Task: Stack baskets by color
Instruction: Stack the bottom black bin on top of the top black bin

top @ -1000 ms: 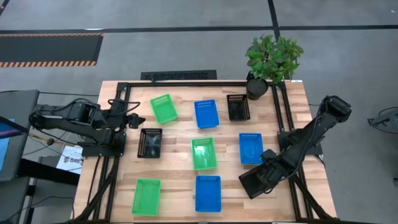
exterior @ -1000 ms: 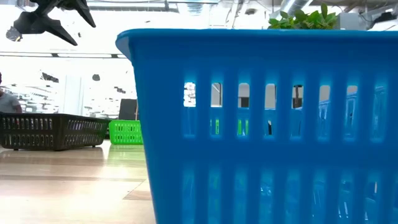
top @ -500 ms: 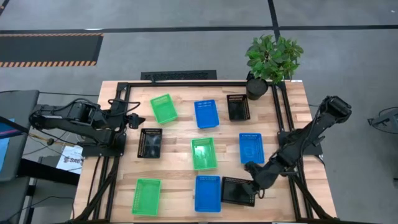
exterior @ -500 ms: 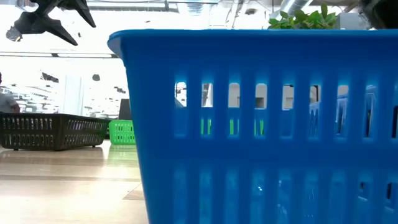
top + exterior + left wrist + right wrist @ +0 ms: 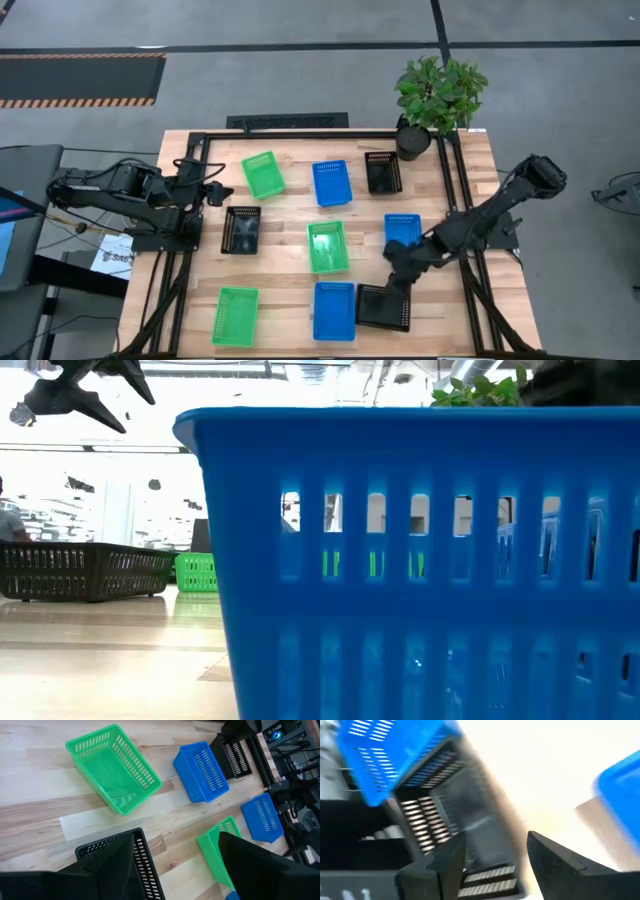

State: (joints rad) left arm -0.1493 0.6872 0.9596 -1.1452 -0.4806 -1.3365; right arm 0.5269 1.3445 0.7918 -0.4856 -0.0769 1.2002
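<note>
Nine baskets rest on their bases on the wooden table: green ones (image 5: 263, 173), (image 5: 327, 247), (image 5: 235, 316); blue ones (image 5: 331, 183), (image 5: 403, 232), (image 5: 334, 310); black ones (image 5: 383, 172), (image 5: 241, 229), (image 5: 385, 307). My right gripper (image 5: 395, 268) hangs open, slanting down over the far edge of the near black basket (image 5: 455, 815), beside the right blue one. My left gripper (image 5: 215, 193) stands open above the table's left side, over the left black basket (image 5: 145, 870).
A potted plant (image 5: 437, 95) stands at the far right corner. A black frame rail (image 5: 300, 133) runs around the table. In the low view the near blue basket (image 5: 430, 560) fills most of the picture. Bare wood lies between the baskets.
My right gripper first went toward the table's left edge. The near black basket, askew at first, slid left with it and turned square beside the near blue basket, which shifted slightly left. The gripper then drew back toward the far edge and rolled; the black basket stayed put.
</note>
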